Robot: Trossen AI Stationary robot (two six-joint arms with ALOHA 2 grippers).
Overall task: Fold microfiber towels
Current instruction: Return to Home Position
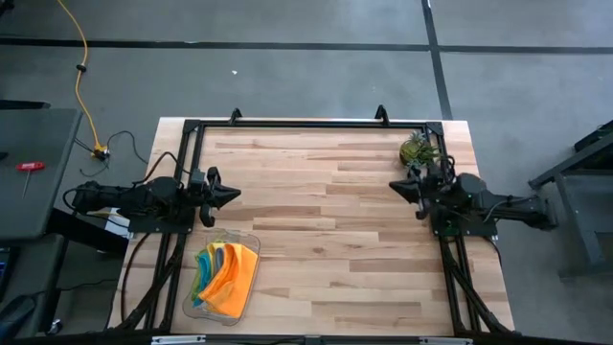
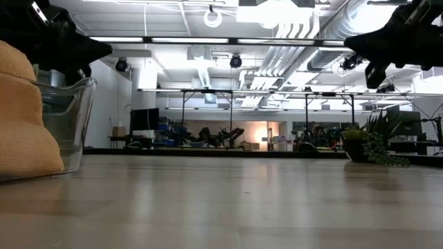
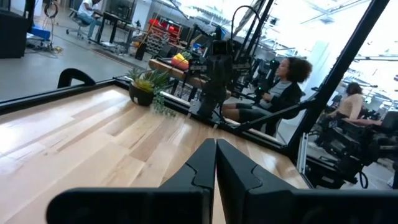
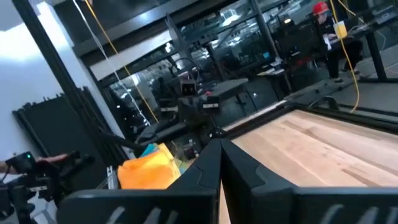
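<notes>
The microfiber towels (image 1: 228,273) lie folded and stacked in a clear plastic tray (image 1: 193,309) near the table's front left, with orange on top and yellow, green and teal edges showing; they also show in the right wrist view (image 4: 146,168). My left gripper (image 1: 236,195) hovers shut at the left side above the tray's far end, pointing toward the right. My right gripper (image 1: 393,186) hovers shut at the right side, pointing toward the left. Neither touches anything.
A small potted green plant (image 1: 418,149) stands at the far right, close beside my right arm. A black frame (image 1: 306,124) rims the table. The wooden tabletop (image 1: 326,230) lies bare between the two grippers. People sit beyond the table in the left wrist view.
</notes>
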